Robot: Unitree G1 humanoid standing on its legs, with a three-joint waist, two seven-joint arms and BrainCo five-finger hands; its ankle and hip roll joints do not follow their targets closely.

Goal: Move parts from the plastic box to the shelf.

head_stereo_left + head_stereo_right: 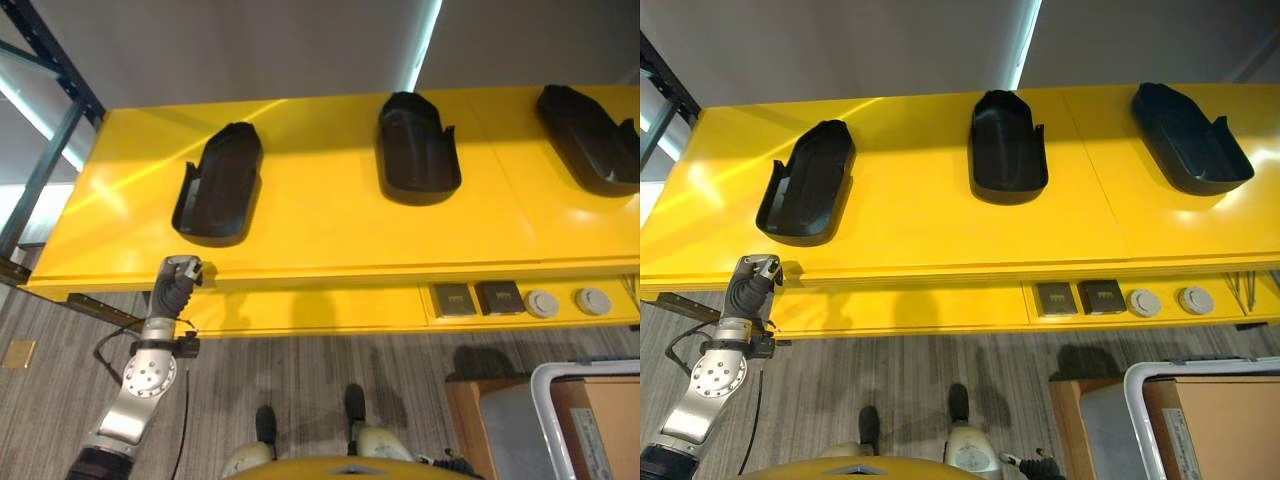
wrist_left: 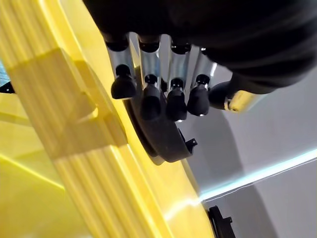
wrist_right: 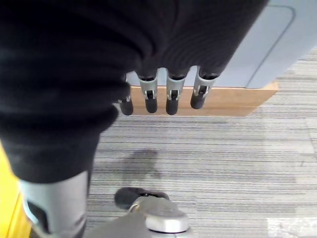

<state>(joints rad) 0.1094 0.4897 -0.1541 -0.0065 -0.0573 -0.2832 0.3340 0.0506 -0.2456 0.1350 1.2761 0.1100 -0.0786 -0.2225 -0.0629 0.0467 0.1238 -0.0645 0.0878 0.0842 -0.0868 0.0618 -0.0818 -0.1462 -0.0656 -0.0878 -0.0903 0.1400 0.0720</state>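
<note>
- The third black part [image 1: 592, 140], at the shelf's [image 1: 330, 230] two o'clock, is running off the picture's edge.
- The plastic box [image 1: 1200, 415] at five o'clock is getting cropped too.

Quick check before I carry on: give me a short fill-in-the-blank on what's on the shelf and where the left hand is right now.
The yellow shelf carries ____ black parts.
The left hand is at the shelf's ____ edge, below the leftmost part.
The left hand holds ____.
The grey plastic box stands on a wooden stand to the robot's ____.

Missing words: three; front; nothing; right
</note>
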